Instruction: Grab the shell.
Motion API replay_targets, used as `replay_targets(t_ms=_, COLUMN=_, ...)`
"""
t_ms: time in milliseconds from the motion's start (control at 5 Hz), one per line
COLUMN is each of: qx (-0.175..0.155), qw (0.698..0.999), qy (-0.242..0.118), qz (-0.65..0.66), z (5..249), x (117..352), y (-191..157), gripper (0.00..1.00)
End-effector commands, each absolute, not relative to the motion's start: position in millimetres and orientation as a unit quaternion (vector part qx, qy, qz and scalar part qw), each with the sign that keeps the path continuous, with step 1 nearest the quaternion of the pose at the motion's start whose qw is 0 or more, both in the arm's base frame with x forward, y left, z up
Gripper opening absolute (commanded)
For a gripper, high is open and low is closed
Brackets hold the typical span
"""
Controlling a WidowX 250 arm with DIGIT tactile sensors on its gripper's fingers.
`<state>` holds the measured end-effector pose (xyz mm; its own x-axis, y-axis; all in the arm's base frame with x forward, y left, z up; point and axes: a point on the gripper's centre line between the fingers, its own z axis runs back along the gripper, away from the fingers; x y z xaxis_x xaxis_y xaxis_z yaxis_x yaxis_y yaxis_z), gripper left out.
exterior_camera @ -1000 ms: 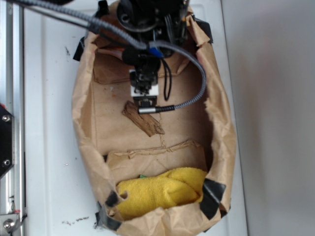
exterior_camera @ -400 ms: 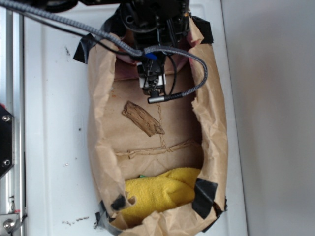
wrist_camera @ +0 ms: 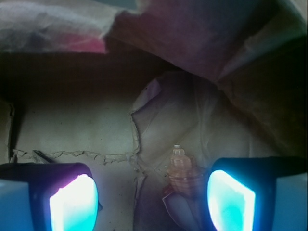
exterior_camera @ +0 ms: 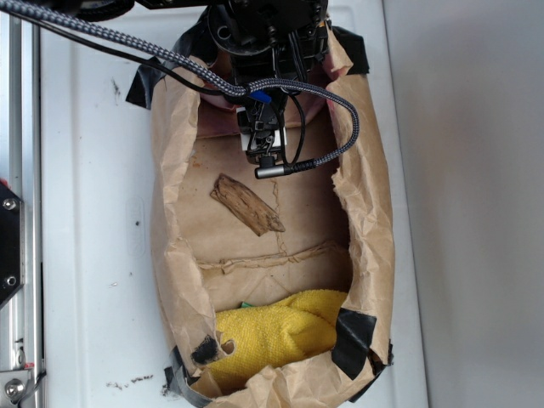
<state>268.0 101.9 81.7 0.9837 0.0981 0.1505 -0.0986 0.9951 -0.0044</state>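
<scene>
Jaws [wrist_camera: 153,199] are apart in our wrist view: both glowing pads [wrist_camera: 74,202] show at the bottom corners with clear gap between them, nothing clamped. The shell [wrist_camera: 182,168] sits in that gap, off-centre toward the right-hand pad, close to it; we can't tell if it touches. Its pale tip points away from us, ribbed orange-brown body nearer the jaws, lower end cut off by the frame edge. It rests on the creased brown paper floor of the bag [exterior_camera: 174,221], against a raised paper fold. In the exterior view we see the arm's head [exterior_camera: 263,144] down inside the bag at its far end, the braided cable [exterior_camera: 340,127] looping off to one side; the shell itself is hidden under the arm there. The flat wood piece [exterior_camera: 246,204] lies on the bag floor just beyond the jaws toward the bag's middle, apart from them. A yellow cloth [exterior_camera: 276,331] is bunched at the opposite end, well apart from the jaws. The bag sits on the white bench [exterior_camera: 93,212].
</scene>
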Motion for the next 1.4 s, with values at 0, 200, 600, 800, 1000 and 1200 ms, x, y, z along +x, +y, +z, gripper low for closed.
replay_targets(t_ms=0, qx=0.049, qw=0.99, qy=-0.091, qz=0.096, z=93, x=288, y=130, gripper=1.0)
replay_targets(t_ms=200, qx=0.016, qw=0.994, qy=-0.088, qz=0.063, z=90, x=290, y=145, gripper=1.0)
replay_targets(t_ms=600, qx=-0.046, qw=0.997, qy=-0.056, qz=-0.038, z=71, x=269, y=147, gripper=1.0)
replay_targets(t_ms=800, qx=-0.026, qw=0.997, qy=-0.051, qz=-0.049, z=63, x=269, y=140, gripper=1.0)
replay_targets(t_ms=1000, qx=-0.014, qw=0.997, qy=-0.046, qz=-0.065, z=57, x=267, y=126, gripper=1.0)
replay_targets(t_ms=1200, qx=0.002, qw=0.998, qy=-0.052, qz=-0.041, z=52, x=269, y=119, gripper=0.0)
